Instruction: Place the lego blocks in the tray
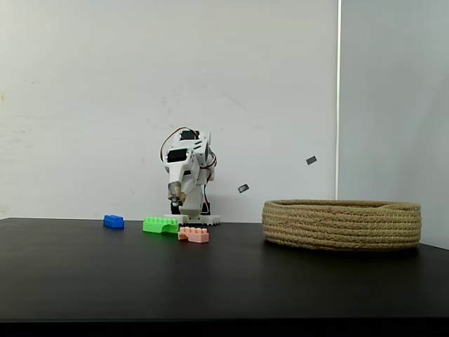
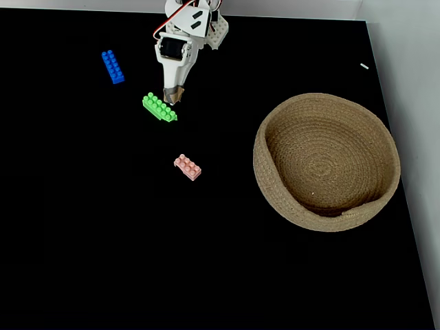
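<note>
Three lego blocks lie on the black table. The blue one (image 1: 114, 222) (image 2: 113, 67) is farthest left, the green arched one (image 1: 161, 225) (image 2: 159, 107) is in the middle, and the pale pink one (image 1: 194, 234) (image 2: 188, 167) sits nearer the front. My gripper (image 1: 175, 192) (image 2: 173, 96) points down, its tan-taped tips together and holding nothing. It hangs a little above the green block's far end. The tray (image 1: 342, 225) (image 2: 275, 185), a round coiled-rope basket, stands well to the right of the blocks.
The arm's white base (image 1: 193, 218) stands at the table's back edge, just behind the blocks. A white wall rises behind the table. The table's right edge (image 2: 385, 117) runs close to the tray.
</note>
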`<action>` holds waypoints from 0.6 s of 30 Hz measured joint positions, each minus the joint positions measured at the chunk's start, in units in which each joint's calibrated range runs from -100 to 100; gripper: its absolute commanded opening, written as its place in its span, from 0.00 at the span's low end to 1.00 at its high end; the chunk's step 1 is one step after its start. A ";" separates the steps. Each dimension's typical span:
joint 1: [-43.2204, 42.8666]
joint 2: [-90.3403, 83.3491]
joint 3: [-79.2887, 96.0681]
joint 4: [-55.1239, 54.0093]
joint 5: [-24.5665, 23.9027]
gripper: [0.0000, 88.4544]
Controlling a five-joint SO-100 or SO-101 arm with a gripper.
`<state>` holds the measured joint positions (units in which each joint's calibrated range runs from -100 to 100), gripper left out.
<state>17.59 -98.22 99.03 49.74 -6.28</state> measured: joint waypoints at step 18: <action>0.81 0.00 -3.54 0.89 -0.59 0.09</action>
<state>18.40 -98.22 95.49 50.63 -6.86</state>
